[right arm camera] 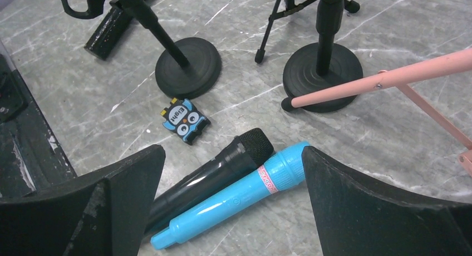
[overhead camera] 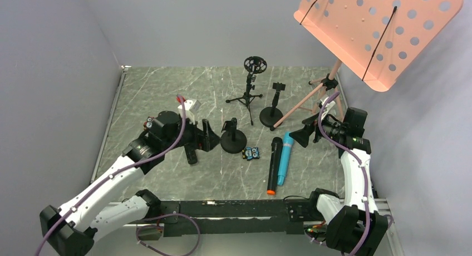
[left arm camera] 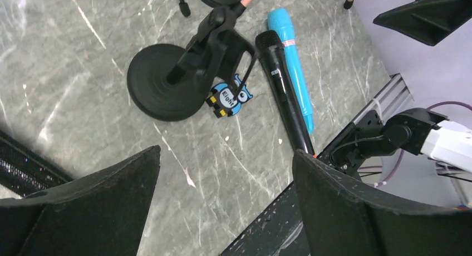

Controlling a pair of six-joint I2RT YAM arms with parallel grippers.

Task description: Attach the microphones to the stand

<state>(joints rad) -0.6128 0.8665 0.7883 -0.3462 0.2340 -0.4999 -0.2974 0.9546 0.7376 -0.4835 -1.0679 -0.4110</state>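
Observation:
Two microphones lie side by side on the marble table (overhead camera: 167,100). One is black (overhead camera: 273,166) with an orange end ring, the other light blue (overhead camera: 284,157). A short stand (overhead camera: 234,138) with a round base and a clip on top is left of them. My left gripper (overhead camera: 201,143) hangs open just left of that stand, nothing between its fingers (left arm camera: 334,211). My right gripper (overhead camera: 300,136) is open above the microphones' heads. In the right wrist view the black microphone (right arm camera: 217,167) and the blue one (right arm camera: 234,203) lie below its spread fingers (right arm camera: 367,206), untouched.
A small blue owl figure (overhead camera: 251,153) lies between the short stand and the microphones. Behind are a second round-base stand (overhead camera: 273,114) and a tripod stand with a ring mount (overhead camera: 253,83). A pink music stand (overhead camera: 378,33) rises at the right. The arms' black rail (overhead camera: 234,208) runs along the near edge.

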